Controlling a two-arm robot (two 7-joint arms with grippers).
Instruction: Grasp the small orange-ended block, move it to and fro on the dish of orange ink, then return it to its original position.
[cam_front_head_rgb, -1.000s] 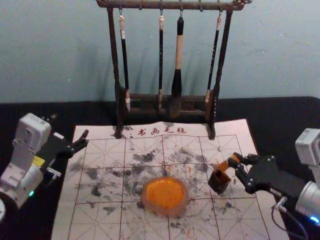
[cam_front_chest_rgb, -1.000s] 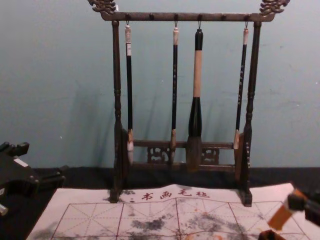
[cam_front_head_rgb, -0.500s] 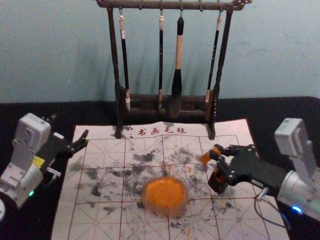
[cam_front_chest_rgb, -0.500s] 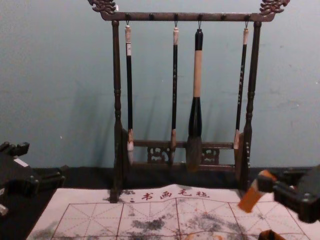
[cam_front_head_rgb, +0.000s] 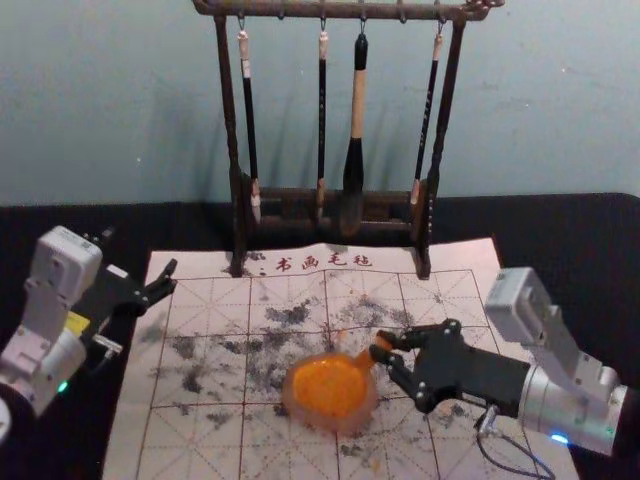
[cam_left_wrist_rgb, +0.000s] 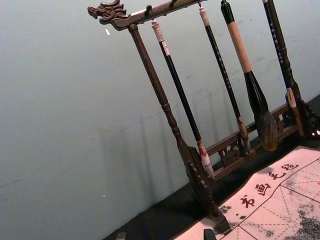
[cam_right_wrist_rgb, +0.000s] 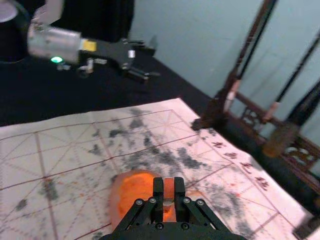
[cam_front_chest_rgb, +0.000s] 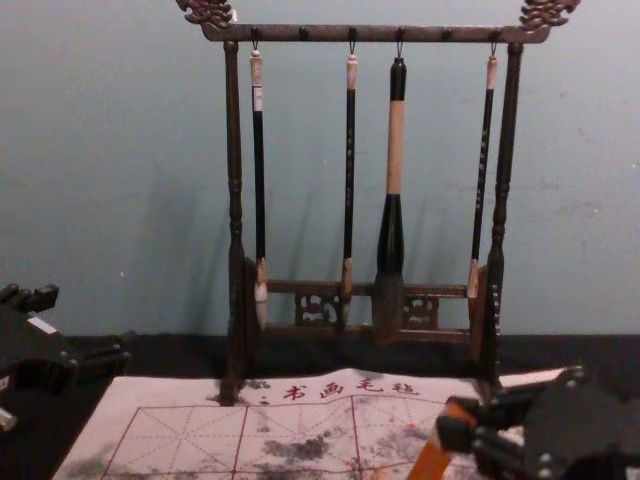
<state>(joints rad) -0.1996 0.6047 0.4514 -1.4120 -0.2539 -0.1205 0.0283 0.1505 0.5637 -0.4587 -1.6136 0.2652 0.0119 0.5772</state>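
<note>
Head view: The right gripper (cam_front_head_rgb: 382, 350) carries the orange-ended block (cam_front_head_rgb: 367, 359) to the far-right rim of the ink dish (cam_front_head_rgb: 350, 424), moved in over the past second from the right side of the gridded calligraphy felt (cam_front_head_rgb: 195, 440). Whether it touches the orange ink (cam_front_head_rgb: 328, 384) cannot be told. The left gripper (cam_front_head_rgb: 140, 251) sits parked at left, unmoved.

Left wrist view: The idle claw's tips stand wide apart before the brush rack (cam_left_wrist_rgb: 157, 85).

Right wrist view: The working claw is closed on the block, pinched between its fingers, with the dish just beyond.

Chest view: The block, tilted with its lower end toward the left, has swung inward from the right edge. The carry appears all but finished; the to-and-fro strokes should come next, then the return.
</note>
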